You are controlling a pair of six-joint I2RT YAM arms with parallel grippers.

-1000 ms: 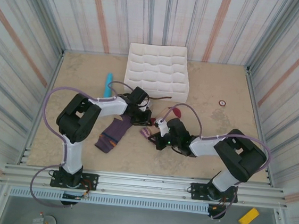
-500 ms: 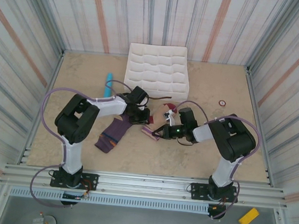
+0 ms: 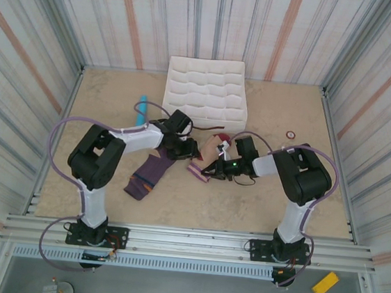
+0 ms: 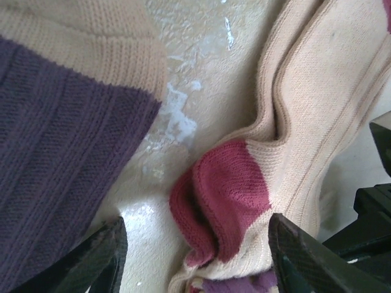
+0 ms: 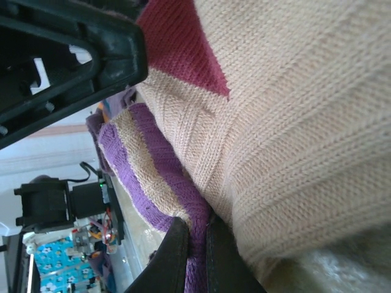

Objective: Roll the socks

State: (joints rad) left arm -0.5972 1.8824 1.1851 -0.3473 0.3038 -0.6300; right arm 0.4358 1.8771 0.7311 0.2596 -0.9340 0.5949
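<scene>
The beige sock [image 3: 214, 150] lies mid-table between the two grippers, and its maroon heel [image 4: 225, 198] bulges up from the table. My left gripper [image 4: 197, 247] hovers right above that heel, open, with one finger on each side and nothing held. My right gripper [image 5: 197, 247] is shut on the purple-striped cuff [image 5: 153, 177] of the beige sock, with the sock's body draped over it. In the top view the right gripper [image 3: 211, 168] sits just right of the left gripper [image 3: 183, 147]. The dark purple sock [image 3: 148, 174] lies flat to the left.
A white compartment tray [image 3: 206, 95] stands at the back centre. Left of it a light-blue cylinder [image 3: 142, 110] lies on the table. A small ring [image 3: 290, 135] rests at the right. Striped walls enclose the table on three sides.
My left gripper has opened and let go of the beige sock. My right gripper has turned while staying shut on the cuff, barely moving from its place.
</scene>
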